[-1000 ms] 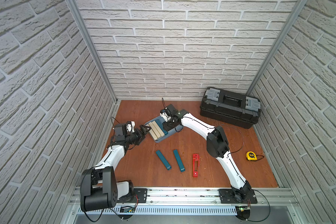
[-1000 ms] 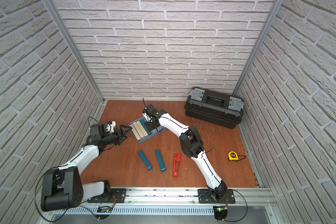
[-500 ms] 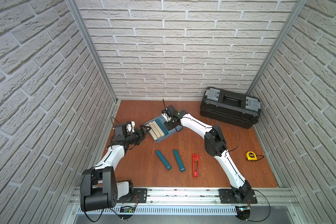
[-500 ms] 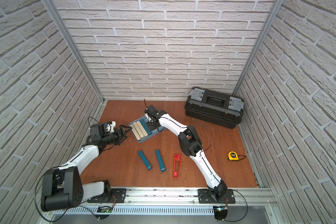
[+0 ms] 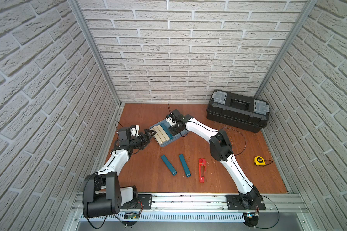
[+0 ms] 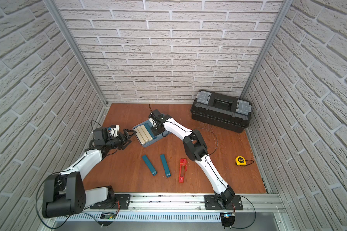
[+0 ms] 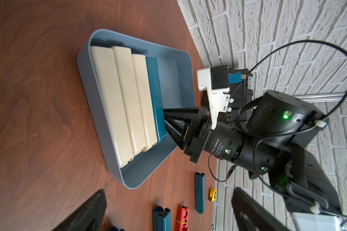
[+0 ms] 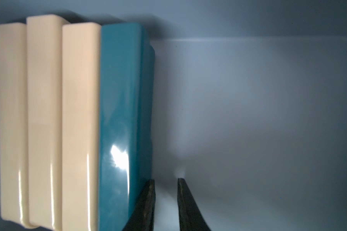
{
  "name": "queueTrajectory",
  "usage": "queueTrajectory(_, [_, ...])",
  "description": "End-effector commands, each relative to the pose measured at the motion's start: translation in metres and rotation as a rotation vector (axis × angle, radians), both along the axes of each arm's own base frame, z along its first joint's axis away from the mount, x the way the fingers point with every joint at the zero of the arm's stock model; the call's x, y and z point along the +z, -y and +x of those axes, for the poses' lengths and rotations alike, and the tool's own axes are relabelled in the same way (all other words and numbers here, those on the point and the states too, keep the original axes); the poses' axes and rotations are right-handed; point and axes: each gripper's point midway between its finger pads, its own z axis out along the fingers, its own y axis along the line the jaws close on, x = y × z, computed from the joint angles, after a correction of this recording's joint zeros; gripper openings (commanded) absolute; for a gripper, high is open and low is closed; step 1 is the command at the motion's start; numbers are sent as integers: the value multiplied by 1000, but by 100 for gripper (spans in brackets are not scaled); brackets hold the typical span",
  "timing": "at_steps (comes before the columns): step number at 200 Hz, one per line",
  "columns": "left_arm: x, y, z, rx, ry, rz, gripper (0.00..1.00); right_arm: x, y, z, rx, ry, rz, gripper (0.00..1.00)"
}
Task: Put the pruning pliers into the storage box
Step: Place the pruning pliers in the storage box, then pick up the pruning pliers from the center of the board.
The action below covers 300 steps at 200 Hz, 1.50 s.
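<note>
- Right claw [image 8: 166, 181] narrowed, empty, inside light blue plastic box [image 7: 90, 96]; left claw [image 5: 150, 137] gaped beside it.
- Beige bars [image 5: 161, 135] lay boxed; teal bars [image 5: 168, 165], red slotted bar [image 5: 202, 170] lay outside it.

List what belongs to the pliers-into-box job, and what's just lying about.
Job: box; inside it, three beige pliers and teal pliers; on the table, three loose teal pliers and red pliers.
Lying about: toolbox; tape measure.
</note>
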Motion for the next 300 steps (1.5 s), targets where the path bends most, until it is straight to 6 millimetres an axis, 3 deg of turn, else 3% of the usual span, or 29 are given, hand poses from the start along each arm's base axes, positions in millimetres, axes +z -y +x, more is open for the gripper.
queueTrajectory(1, [2,0,-1,-8,31,4,98,4,-7,3,4,7,30,23])
queueTrajectory(27, [4,0,-1,-9,38,4,98,13,6,8,-9,53,-33,23])
queueTrajectory(53, [10,0,-2,-7,47,4,98,34,20,12,-35,110,-73,23])
queueTrajectory(95, [14,5,-19,-14,33,5,98,67,36,-8,-53,135,-50,23])
queueTrajectory(145, [5,24,-60,-50,3,-1,98,81,52,-63,-71,75,21,27])
queueTrajectory(207, [-4,42,-108,-73,14,-5,98,91,44,-155,-8,96,37,41])
queueTrajectory(257, [-13,51,-132,-105,-25,11,98,85,44,-215,-18,72,120,45])
queueTrajectory(300, [-19,60,-143,-125,-35,29,98,80,35,-251,12,85,115,46])
